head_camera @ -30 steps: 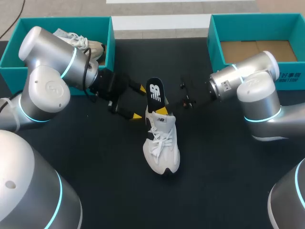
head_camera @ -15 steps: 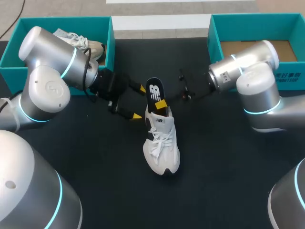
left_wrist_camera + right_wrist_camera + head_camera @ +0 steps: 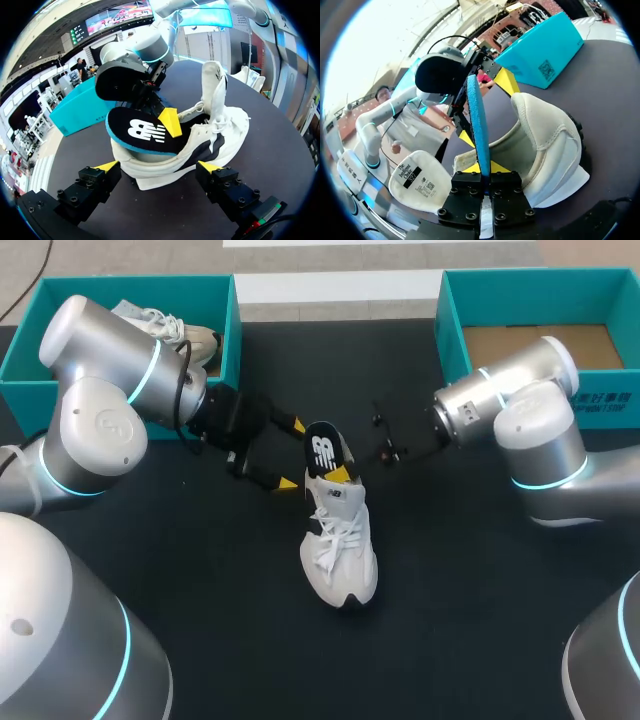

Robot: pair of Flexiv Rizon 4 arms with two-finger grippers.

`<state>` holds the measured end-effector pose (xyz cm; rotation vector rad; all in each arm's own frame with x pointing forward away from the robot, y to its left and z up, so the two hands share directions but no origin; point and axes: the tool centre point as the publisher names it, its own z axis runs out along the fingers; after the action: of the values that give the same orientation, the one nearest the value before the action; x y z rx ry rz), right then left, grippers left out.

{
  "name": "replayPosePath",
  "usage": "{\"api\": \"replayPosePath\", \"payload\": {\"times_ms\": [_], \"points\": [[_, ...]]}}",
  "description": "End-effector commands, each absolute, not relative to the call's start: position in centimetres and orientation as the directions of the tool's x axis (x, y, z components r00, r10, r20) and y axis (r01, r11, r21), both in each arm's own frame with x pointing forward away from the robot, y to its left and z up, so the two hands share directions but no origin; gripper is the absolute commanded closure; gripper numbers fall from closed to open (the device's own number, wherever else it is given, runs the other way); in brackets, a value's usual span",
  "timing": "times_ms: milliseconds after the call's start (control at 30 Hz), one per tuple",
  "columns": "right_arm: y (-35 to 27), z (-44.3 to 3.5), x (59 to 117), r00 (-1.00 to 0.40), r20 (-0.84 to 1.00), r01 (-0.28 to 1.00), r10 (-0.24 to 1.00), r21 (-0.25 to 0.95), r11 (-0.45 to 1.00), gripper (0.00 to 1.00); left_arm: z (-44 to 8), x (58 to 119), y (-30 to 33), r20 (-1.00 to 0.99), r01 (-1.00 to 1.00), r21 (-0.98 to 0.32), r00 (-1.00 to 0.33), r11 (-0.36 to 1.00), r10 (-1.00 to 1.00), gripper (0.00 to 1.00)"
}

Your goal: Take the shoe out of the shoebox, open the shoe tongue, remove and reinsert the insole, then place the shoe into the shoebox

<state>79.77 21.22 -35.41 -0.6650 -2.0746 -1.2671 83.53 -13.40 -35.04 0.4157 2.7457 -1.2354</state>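
The right hand point(image 3: 340, 472) is closed on a black insole point(image 3: 322, 448), its two yellow tips pinching the insole's edge from both sides. In the right wrist view the insole point(image 3: 477, 125) is seen edge-on, a thin blue strip rising straight up from the closed hand point(image 3: 481, 172). The right arm comes in from the right, its wrist low over the desk and level with the shoe's heel.

The left hand point(image 3: 292, 454) is open, with its fingers spread wide. It sits just beside the heel of the white sneaker point(image 3: 340, 550), on the left. In the left wrist view the two yellow tips stand on either side of the heel, and neither appears to touch it.

The sneaker rests on its sole near the middle of the desk. Its long axis runs from near to far, with the toe toward the robot and the heel away. The insole slants up and back out of the shoe's opening, logo side up. Its front end seems to be inside the shoe, though the shoe's collar hides it. The tongue point(image 3: 212, 85) is pulled up and stands nearly upright.

The desk point(image 3: 450, 640) is black. A teal shoebox point(image 3: 232, 330) at the far left holds another white shoe point(image 3: 170, 332). A second teal shoebox point(image 3: 452, 330) stands at the far right.
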Motion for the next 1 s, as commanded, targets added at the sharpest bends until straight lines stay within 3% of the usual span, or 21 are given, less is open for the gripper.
{"api": "replayPosePath", "payload": {"times_ms": [33, 67, 133, 233, 367, 500, 1000], "points": [[21.2, -34.8, 79.3, -0.705, 0.699, 0.677, 0.119, 0.614, 0.405, 0.88, -35.1, 83.5, -13.5, -0.204, 0.288, -0.716, -0.957, 0.636, 0.205, 0.0], [21.2, -34.5, 79.6, -0.711, 0.693, 0.67, 0.117, 0.619, 0.408, 0.78, -35.1, 83.5, -13.5, -0.204, 0.288, -0.716, -0.957, 0.636, 0.205, 0.0], [21.3, -34.2, 80.2, -0.724, 0.68, 0.657, 0.114, 0.631, 0.412, 0.7, -35.1, 83.5, -13.5, -0.204, 0.288, -0.716, -0.957, 0.636, 0.205, 0.0], [21.4, -33.8, 81.2, -0.741, 0.663, 0.639, 0.108, 0.646, 0.417, 0.69, -35.1, 83.5, -13.5, -0.204, 0.288, -0.716, -0.957, 0.636, 0.205, 0.0], [21.7, -33.4, 82.4, -0.756, 0.648, 0.618, 0.095, 0.659, 0.428, 0.78, -35.1, 83.5, -13.5, -0.204, 0.288, -0.716, -0.957, 0.636, 0.205, 0.0], [21.9, -33.4, 82.8, -0.754, 0.652, 0.613, 0.08, 0.656, 0.44, 1.0, -35.1, 83.5, -13.5, -0.204, 0.288, -0.716, -0.957, 0.636, 0.205, 0.0], [21.5, -35.2, 79.0, -0.657, 0.745, 0.701, 0.111, 0.55, 0.453, 1.0, -35.1, 83.5, -13.5, -0.204, 0.288, -0.716, -0.957, 0.636, 0.205, 0.0]]}}
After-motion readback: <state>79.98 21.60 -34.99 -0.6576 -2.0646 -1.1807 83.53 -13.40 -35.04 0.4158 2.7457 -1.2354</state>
